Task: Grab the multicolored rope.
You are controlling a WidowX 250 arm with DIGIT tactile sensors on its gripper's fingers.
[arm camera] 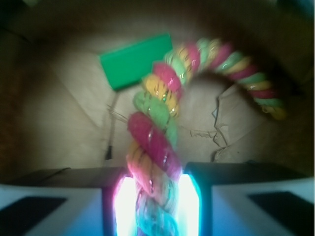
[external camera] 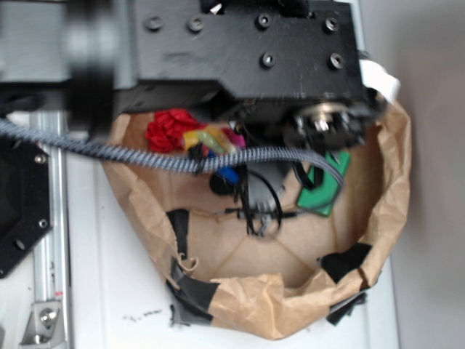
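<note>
Rope [arm camera: 152, 147], the multicolored one with red, yellow, green and pink strands, is sitting right between your pincer [arm camera: 152, 206] fingers [arm camera: 59, 196] in the wrist view; the two pads are pressing against it from both sides, so you are pinching the rope. From the grip it is running upward and then arching over to the right, its far end drooping toward the right wall of the paper bag [arm camera: 54, 123]. The bag's crumpled brown floor is lying behind the rope, and a green block [arm camera: 135, 59] is resting flat on that floor toward the far side, just left of the rope's arch and apart from it.

In the exterior view you are looking down at the same bag [external camera: 392, 160], which is sitting on the white bench [external camera: 116, 291] with black tape [external camera: 189, 287] patching its near rim. The robot arm [external camera: 247, 43] is covering the far part of the bag, and a grey-and-black braided cable [external camera: 109, 151] is crossing over the opening from the left edge. Under the arm you are seeing a bit of the rope [external camera: 211, 138] beside something red and crinkled [external camera: 171, 129], while the green block [external camera: 325, 182] is lying toward the bag's right side. The pincer itself is hidden in this view.
</note>
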